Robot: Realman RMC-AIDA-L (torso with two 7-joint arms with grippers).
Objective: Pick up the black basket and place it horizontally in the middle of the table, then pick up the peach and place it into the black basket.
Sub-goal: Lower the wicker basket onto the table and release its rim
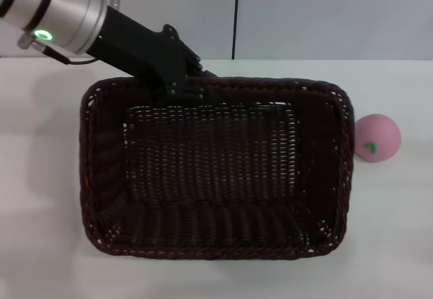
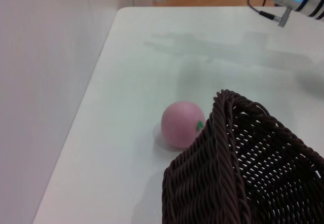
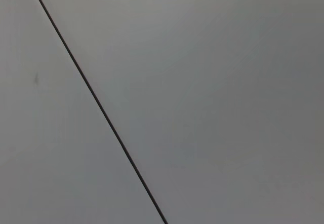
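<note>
At the far rim of the black basket: left gripper, clamped on that rim; peach well off to its right, on the table.

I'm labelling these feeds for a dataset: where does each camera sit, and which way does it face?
Head view: above, looking down at the black basket on the table; the left gripper is at its far rim.
Left wrist view: on the left arm, looking across the basket's corner to the peach; the other arm shows far off.
Right wrist view: faces a plain panel with a seam; no body parts.
Head and left wrist views share basket and peach.
</note>
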